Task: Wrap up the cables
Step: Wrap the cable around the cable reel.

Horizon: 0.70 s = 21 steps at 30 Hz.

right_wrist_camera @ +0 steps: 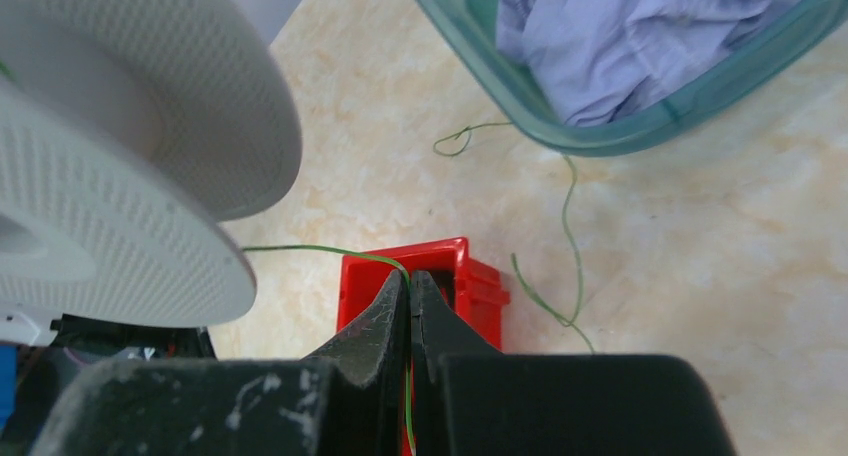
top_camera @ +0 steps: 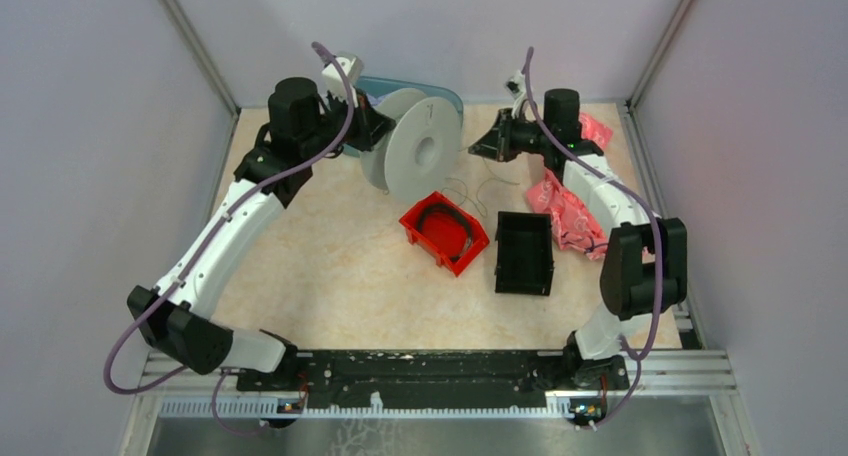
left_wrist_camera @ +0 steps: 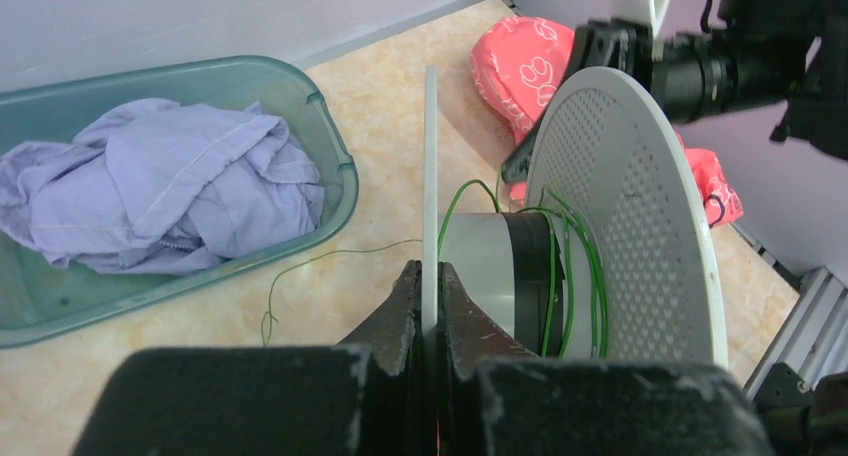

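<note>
Right jaws pinch a thread-fine green cable (right_wrist_camera: 565, 211); left jaws clamp the partly wound white spool (left_wrist_camera: 620, 196).

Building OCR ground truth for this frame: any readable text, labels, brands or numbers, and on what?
No readable text in any view.
Spool: small dark mark near the top of its flange, too small to read.
Pink bag: white printed pattern, apparently shapes, not letters.
Red bin, black bin: no label visible.
</note>
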Each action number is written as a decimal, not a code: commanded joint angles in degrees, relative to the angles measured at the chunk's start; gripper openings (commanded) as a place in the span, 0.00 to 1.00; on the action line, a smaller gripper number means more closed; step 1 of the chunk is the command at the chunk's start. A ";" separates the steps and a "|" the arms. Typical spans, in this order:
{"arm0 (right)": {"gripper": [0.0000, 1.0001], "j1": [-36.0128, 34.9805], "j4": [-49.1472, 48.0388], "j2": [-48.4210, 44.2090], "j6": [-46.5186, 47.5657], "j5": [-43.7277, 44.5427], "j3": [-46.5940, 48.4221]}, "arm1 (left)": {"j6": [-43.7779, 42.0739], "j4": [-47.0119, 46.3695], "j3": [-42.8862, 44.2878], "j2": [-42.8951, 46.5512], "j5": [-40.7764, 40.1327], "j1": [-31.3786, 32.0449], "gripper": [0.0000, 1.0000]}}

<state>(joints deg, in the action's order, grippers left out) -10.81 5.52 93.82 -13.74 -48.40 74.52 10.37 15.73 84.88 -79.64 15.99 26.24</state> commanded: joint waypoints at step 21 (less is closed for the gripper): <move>0.23 -6.95 -9.30 -0.12 -3.33 -12.89 -4.77 | 12.22 -3.22 2.36 0.52 -4.28 -6.18 0.00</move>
<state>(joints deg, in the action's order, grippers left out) -17.41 -0.45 93.80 -16.58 -57.56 68.88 21.10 15.97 85.67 -80.86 12.01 20.71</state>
